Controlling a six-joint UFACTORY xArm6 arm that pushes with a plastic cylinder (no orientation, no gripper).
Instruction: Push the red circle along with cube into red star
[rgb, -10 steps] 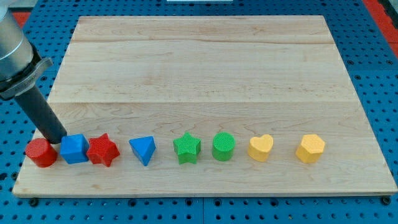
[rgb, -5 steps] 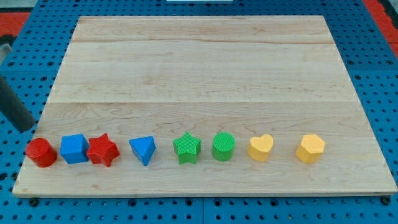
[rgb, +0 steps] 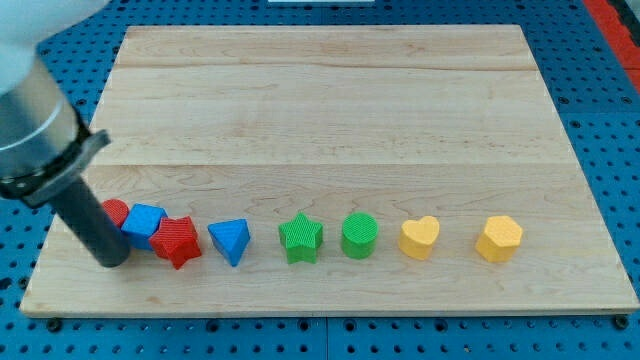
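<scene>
- Eight blocks: two red, two blue, two green, two yellow.
- My tip (rgb: 112, 260) now presses the red circle (rgb: 115, 211) from 7 o'clock.
- Circle, blue cube (rgb: 144, 222) and red star (rgb: 177, 241) have shifted, bunched.
- No gripper; rod only.

One view only, set high in front of the wooden board (rgb: 330, 110), tilted down and looking across it from the near long edge toward the far one. Close enough for the board to fill nearly the whole frame, with strips of blue pegboard (rgb: 610, 150) at the sides. Rod entering from the view's upper left, large and slightly blurred, nearest the lens.
</scene>
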